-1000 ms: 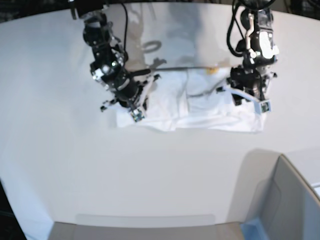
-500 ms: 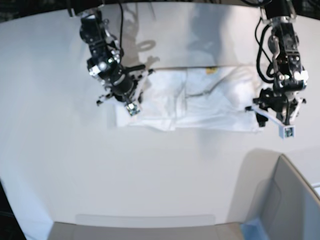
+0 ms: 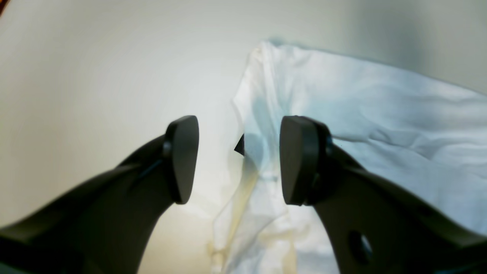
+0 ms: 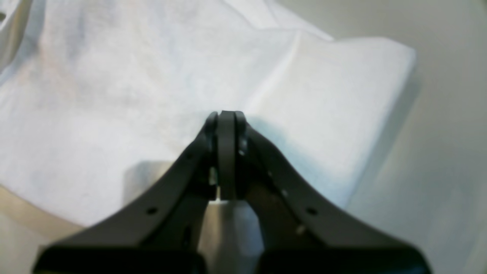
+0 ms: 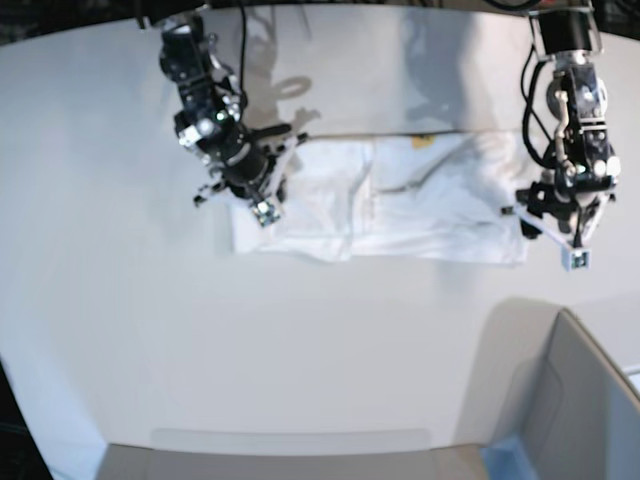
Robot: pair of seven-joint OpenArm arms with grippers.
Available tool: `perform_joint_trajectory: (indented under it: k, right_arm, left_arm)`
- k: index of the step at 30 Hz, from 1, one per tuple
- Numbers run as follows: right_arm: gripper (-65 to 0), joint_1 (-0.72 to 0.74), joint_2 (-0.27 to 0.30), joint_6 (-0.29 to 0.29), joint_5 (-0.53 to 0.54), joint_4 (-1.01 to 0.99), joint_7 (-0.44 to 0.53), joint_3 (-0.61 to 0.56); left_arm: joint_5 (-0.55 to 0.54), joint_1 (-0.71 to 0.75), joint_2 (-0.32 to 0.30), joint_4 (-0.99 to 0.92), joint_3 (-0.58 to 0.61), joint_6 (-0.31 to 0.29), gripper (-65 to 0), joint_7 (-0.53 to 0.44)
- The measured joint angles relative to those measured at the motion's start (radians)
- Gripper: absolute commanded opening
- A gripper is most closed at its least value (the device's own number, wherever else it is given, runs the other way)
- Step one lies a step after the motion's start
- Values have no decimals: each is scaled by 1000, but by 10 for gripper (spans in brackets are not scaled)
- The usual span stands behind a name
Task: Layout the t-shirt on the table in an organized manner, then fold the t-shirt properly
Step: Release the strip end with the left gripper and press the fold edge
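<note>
1. T-shirt (image 5: 400, 200): folded into a wide rectangular band, flat on the table (image 5: 300, 340), toward the far side, between the two arms; white cloth with creases and a vertical fold line near mid-length; small orange-yellow mark at the far edge
2. T-shirt in the left wrist view (image 3: 361, 125): rumpled edge below and to the right of the fingers; small black tag (image 3: 239, 145) at the cloth edge, seen in the gap between the fingers
3. Left tool (image 5: 562, 242): on the right of the base view, just beside the right-hand end of the band, over the table; jaws wide apart, nothing between them
4. Left tool in its own view (image 3: 239, 160): two dark pads well apart, one (image 3: 182, 158) over bare table, the other (image 3: 298, 160) over the cloth; no visible contact with the shirt
5. Right tool (image 5: 262, 208): on the left of the base view, over the left-hand end of the band, pointing down and toward the near side
6. Right tool in its own view (image 4: 225, 118): jaws pressed together with no gap; tip above or on the white cloth (image 4: 152, 95), contact not clear; no fabric seen pinched between the pads
7. Grey box (image 5: 590, 410): at the near right corner, well apart from the shirt
</note>
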Motion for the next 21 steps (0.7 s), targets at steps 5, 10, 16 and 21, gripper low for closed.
perform_joint_trajectory:
  k: [5,10,16,21]
  right_arm:
    - [-650,0,0,0,0,0,0,0]
    - [-650,-2,0,0,-1,0,0,0]
    - [-650,-4,11,0,1,0,3,2]
    - [-650,-6,13,0,1,1,4,2]
  left_arm:
    - [-162,58,-14,-1,-9,-3,-309,-31]
    - [-304,92,-32,-128,-100,-3,-324,-136]
    - [-417,105,-45,-243,-203,-150,-336,-165]
    - [-443,89,-52,-238,-217,-169,-337,-170]
